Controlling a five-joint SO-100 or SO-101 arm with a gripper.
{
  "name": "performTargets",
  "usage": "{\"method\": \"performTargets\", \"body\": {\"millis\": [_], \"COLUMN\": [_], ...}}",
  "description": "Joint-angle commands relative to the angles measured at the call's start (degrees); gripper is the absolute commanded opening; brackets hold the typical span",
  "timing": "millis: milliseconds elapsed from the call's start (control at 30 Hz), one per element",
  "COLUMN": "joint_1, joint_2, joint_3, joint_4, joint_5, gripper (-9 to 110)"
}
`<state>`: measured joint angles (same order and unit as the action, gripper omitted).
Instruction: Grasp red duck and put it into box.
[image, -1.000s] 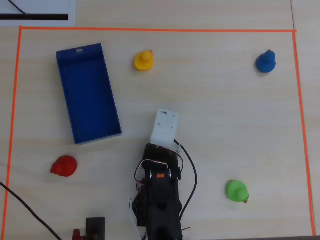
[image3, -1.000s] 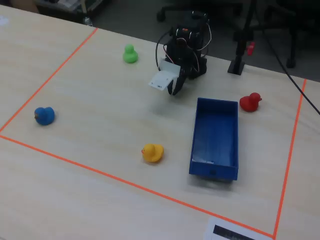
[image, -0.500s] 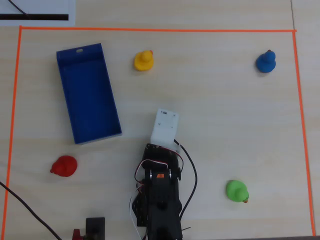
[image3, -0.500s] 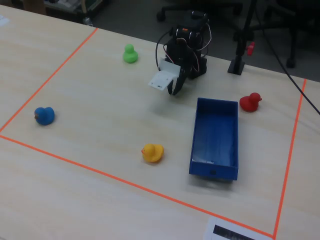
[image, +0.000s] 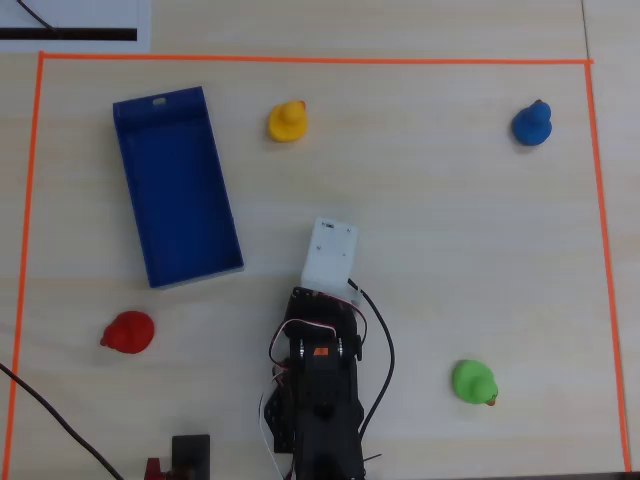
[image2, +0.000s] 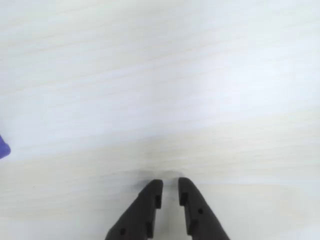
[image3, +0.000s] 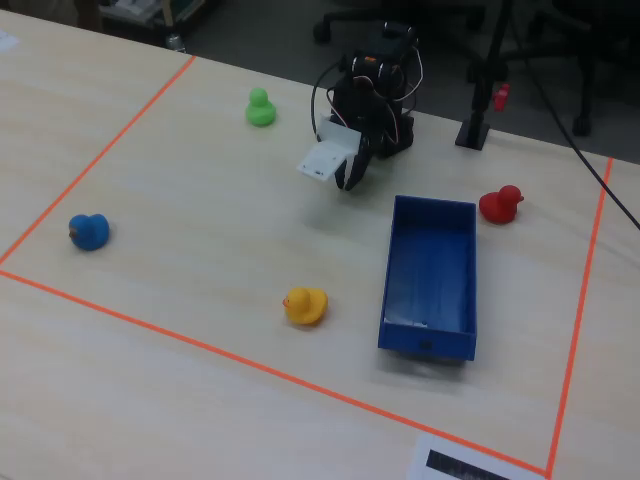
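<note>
The red duck (image: 128, 332) sits on the pale wooden table, to the lower left of the arm in the overhead view and beside the far right corner of the box in the fixed view (image3: 500, 205). The blue box (image: 175, 190) lies open and empty between duck and table middle; it also shows in the fixed view (image3: 430, 270). My gripper (image2: 170, 187) hovers over bare table, its black jaws almost together with only a narrow gap and nothing between them. In the fixed view it (image3: 350, 178) hangs under the white camera mount (image: 330, 255), well apart from the duck.
A yellow duck (image: 287, 121), a blue duck (image: 532, 124) and a green duck (image: 472, 382) stand spread over the table. Orange tape (image: 300, 60) marks the work area. A black stand (image: 190, 455) and cables lie near the arm's base.
</note>
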<state>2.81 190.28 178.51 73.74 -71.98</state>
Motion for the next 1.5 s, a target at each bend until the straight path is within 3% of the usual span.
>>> {"method": "performTargets", "body": {"millis": [0,1467], "joint_1": [-0.35,-1.41], "joint_2": [-0.62,-0.53], "joint_3": [-0.26,-0.26], "joint_4": [1.14,1.14], "joint_5": [0.70,0.53], "gripper": [1,1]}}
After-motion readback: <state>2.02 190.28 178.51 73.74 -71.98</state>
